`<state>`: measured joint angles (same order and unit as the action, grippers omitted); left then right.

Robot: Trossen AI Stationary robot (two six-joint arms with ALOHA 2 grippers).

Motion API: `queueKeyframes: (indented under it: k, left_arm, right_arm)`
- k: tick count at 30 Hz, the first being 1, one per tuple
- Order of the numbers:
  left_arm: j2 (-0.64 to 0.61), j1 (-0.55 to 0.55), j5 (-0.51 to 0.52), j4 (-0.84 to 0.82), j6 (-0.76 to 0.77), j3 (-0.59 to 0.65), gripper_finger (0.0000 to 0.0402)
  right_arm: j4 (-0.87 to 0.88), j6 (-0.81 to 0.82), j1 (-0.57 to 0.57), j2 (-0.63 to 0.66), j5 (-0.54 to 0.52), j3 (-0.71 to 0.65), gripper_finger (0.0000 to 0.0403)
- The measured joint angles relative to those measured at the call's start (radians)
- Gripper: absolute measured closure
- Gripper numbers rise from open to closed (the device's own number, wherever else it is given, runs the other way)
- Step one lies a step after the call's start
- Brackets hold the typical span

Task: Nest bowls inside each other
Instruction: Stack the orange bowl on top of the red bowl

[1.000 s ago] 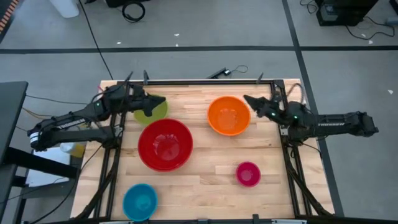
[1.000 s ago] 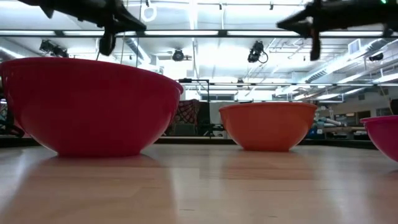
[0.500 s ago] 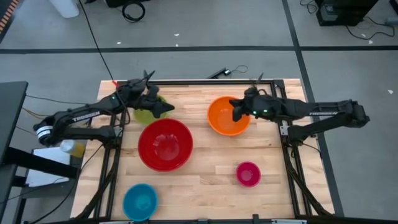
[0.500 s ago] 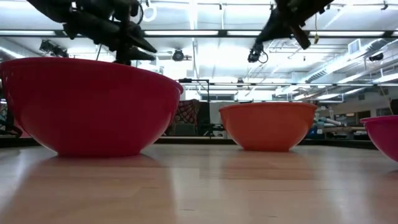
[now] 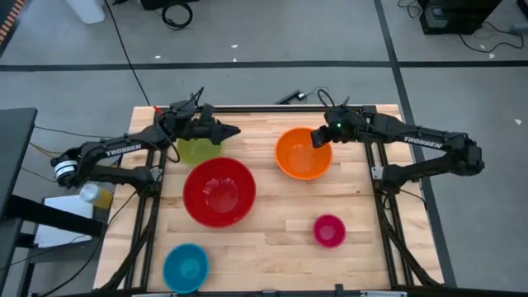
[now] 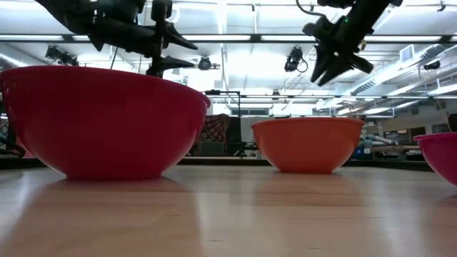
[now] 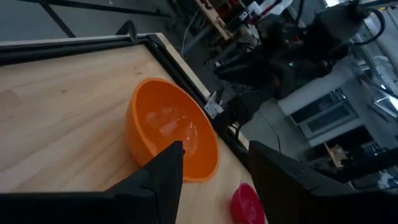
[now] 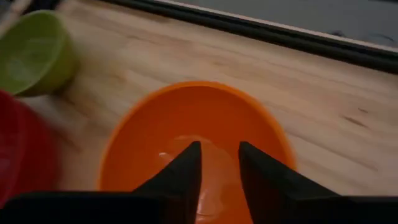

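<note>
Both arms have swung inward since a second ago. High view: left gripper (image 5: 229, 130) hangs parted and empty beside the lime green bowl (image 5: 196, 149); right gripper (image 5: 318, 138), parted too, is over the orange bowl (image 5: 303, 153)'s far rim. Red bowl (image 5: 219, 191) sits between, blue bowl (image 5: 186, 266) and pink bowl (image 5: 329, 230) nearer. Low view: both grippers ride clear above the rims. Right wrist view: fingers (image 8: 186, 171) straddle nothing yet; the next move likely calls for dropping onto the orange rim near the table's back edge.

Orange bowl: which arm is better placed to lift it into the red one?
Right. The right pincer hangs open over the orange bowl's far rim, while the left pincer is over the lime green bowl, beyond the red bowl.
</note>
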<state>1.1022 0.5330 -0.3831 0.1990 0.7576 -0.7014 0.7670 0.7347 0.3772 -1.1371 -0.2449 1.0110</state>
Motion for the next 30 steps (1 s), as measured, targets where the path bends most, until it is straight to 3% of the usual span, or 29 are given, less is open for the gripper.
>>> queueKeyframes:
  k: [7, 14, 18, 24, 30]
  left_arm:
    - [0.109, -0.080, 0.026, -0.020, -0.103, -0.198, 0.0216]
    - [0.259, -0.084, 0.140, -0.287, -0.345, -0.451, 0.0216]
    - [0.311, -0.084, 0.175, -0.336, -0.418, -0.478, 0.0216]
    - [0.332, -0.083, 0.180, -0.403, -0.359, -0.478, 0.0216]
    - [0.331, -0.075, 0.178, -0.490, -0.290, -0.478, 0.0216]
  right_arm:
    - [0.059, 0.021, 0.111, -0.002, 0.040, 0.000, 0.0232]
    - [0.082, -0.062, 0.219, -0.021, 0.070, 0.000, 0.0208]
    - [0.133, -0.076, 0.268, -0.051, 0.161, -0.017, 0.0209]
    - [0.132, -0.083, 0.275, -0.085, 0.259, -0.127, 0.0210]
    - [0.026, -0.081, 0.274, -0.089, 0.335, -0.233, 0.0210]
